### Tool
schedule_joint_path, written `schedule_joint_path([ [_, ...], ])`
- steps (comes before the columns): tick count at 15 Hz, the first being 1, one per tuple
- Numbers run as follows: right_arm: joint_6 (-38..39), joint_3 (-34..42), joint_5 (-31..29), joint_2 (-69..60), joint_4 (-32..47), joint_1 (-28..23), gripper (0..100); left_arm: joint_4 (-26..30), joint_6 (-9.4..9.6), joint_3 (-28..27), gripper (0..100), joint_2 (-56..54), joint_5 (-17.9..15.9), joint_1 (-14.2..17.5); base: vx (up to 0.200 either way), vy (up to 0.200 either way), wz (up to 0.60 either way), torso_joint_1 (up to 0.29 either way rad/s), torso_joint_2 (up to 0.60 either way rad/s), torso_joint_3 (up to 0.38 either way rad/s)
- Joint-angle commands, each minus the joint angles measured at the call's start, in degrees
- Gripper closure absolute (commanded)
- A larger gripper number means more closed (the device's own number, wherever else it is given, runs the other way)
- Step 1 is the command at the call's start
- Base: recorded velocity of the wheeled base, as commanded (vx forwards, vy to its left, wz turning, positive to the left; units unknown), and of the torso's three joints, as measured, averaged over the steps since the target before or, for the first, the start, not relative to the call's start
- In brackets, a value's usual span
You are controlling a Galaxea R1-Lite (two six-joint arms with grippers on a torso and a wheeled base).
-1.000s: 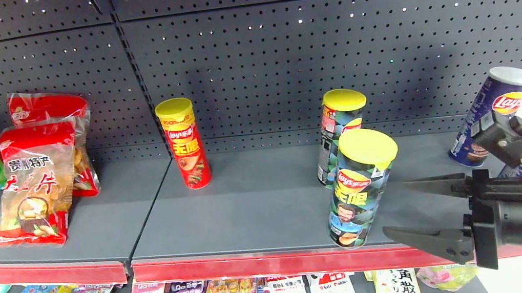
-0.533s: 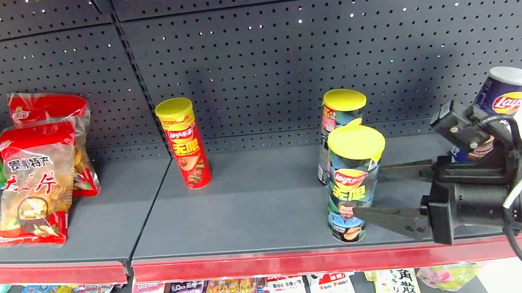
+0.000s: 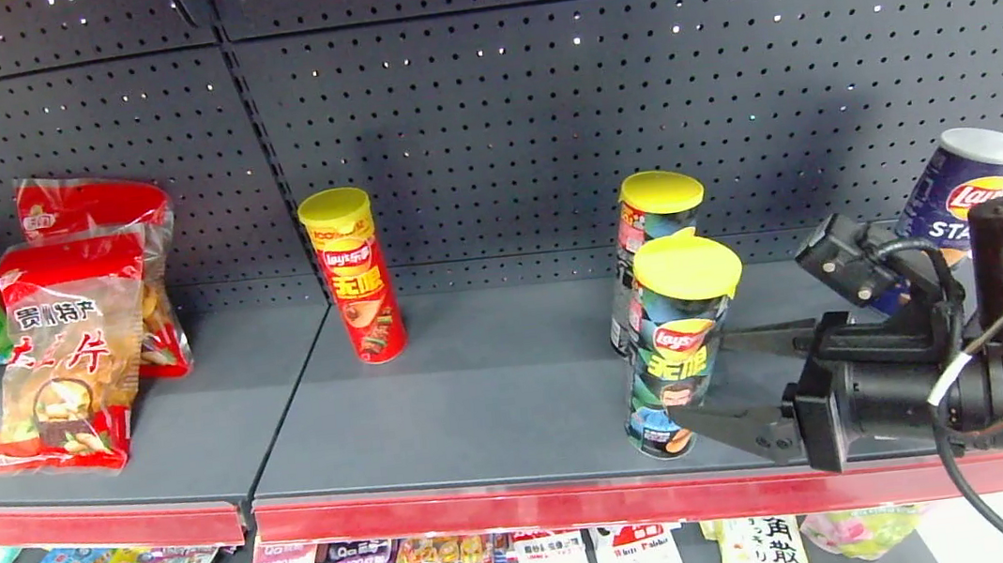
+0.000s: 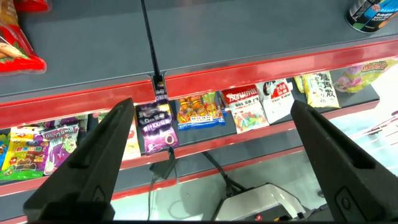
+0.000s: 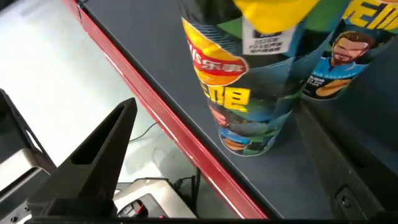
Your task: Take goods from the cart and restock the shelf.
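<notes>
Found the right gripper (image 3: 700, 379) at the right end of the shelf (image 3: 496, 395), level with the lower half of the front green can (image 3: 685, 336). Saw its jaws spread wide, one finger on each side of that can (the nearer finger crossing the can's foot in the head view), with nothing clamped. Could not tell whether either finger touched the can. Saw the front green can standing on its base, yellow lid up, near the shelf's red front edge and just in front of the rear green can (image 3: 652, 208). Noted a red can (image 3: 357, 279) upright well to the left, a blue can (image 3: 958, 187) beyond the right arm, and red snack bags (image 3: 71, 359) at the far left. Found the left gripper (image 4: 212, 104) low, in front of the sachets (image 4: 249, 115) on the lower shelf, jaws wide apart and holding nothing.
</notes>
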Motion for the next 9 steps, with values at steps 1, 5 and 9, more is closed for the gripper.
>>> schedule_joint_path([
  [1, 0.1, 0.3, -0.1, 0.0, 0.1, -0.3, 0, 0.0, 0.03, -0.1, 0, 0.0, 0.0, 0.0, 0.0, 0.0, 0.0, 0.0, 0.0, 0.0],
  [5, 0.0, 1.9, -2.2, -0.2, 0.0, -1.6, 0, 0.0, -0.06, -0.1, 0, 0.0, 0.0, 0.0, 0.0, 0.0, 0.0, 0.0, 0.0, 0.0],
  [9, -0.7, 3.2, -3.4, -0.6, 0.0, -4.3, 0, 0.0, -0.06, -0.1, 0, 0.0, 0.0, 0.0, 0.0, 0.0, 0.0, 0.0, 0.0, 0.0],
])
